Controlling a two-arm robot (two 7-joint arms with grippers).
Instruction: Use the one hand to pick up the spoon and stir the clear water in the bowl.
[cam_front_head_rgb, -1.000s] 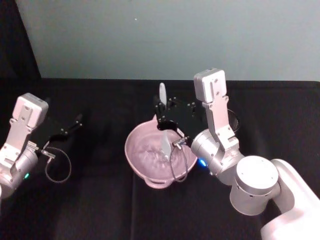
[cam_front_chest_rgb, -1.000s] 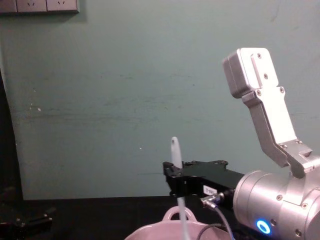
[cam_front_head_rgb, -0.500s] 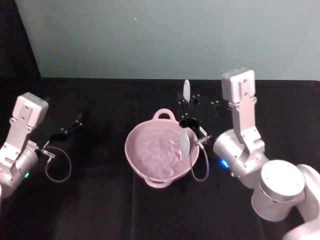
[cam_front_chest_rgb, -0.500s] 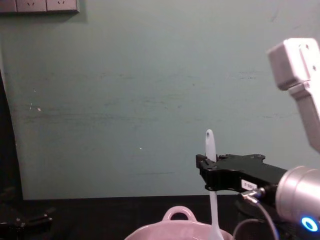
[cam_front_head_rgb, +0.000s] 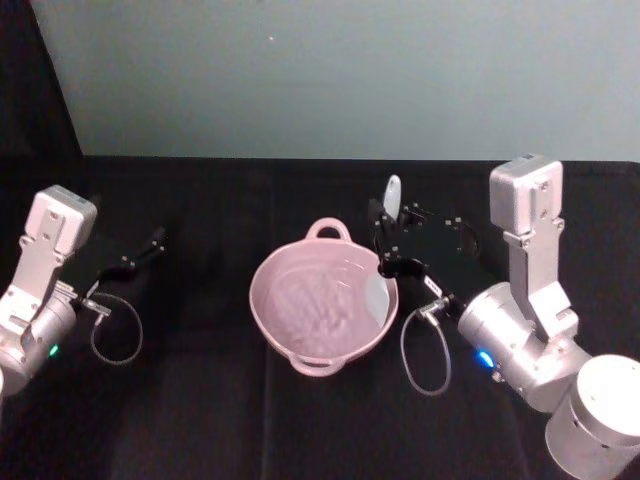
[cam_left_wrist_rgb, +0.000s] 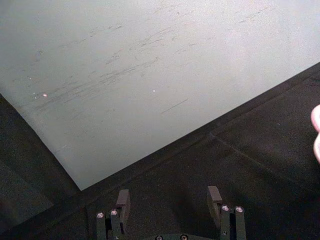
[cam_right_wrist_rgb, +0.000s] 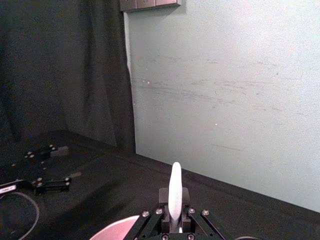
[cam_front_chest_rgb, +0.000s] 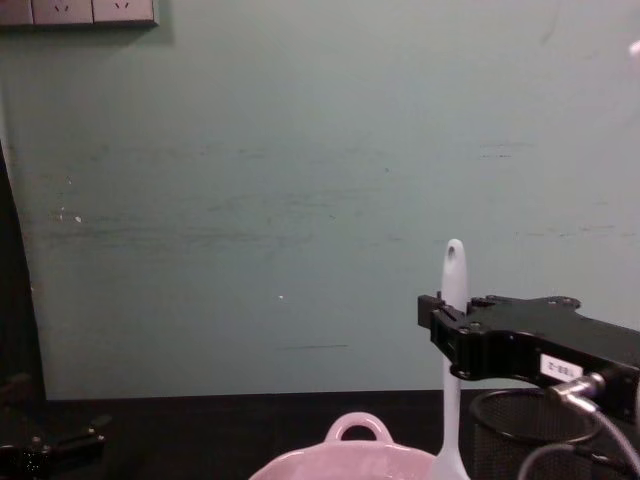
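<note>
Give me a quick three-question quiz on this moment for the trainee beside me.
1. True or false: the right gripper is shut on the spoon by its handle.
2. The spoon's blade is: A) inside the bowl, at its right side; B) hanging above the rim; C) outside the bowl.
3. Fill in: the left gripper, idle at the left, holds ____.
Key: 1 true; 2 A; 3 nothing (its jaws stand open).
</note>
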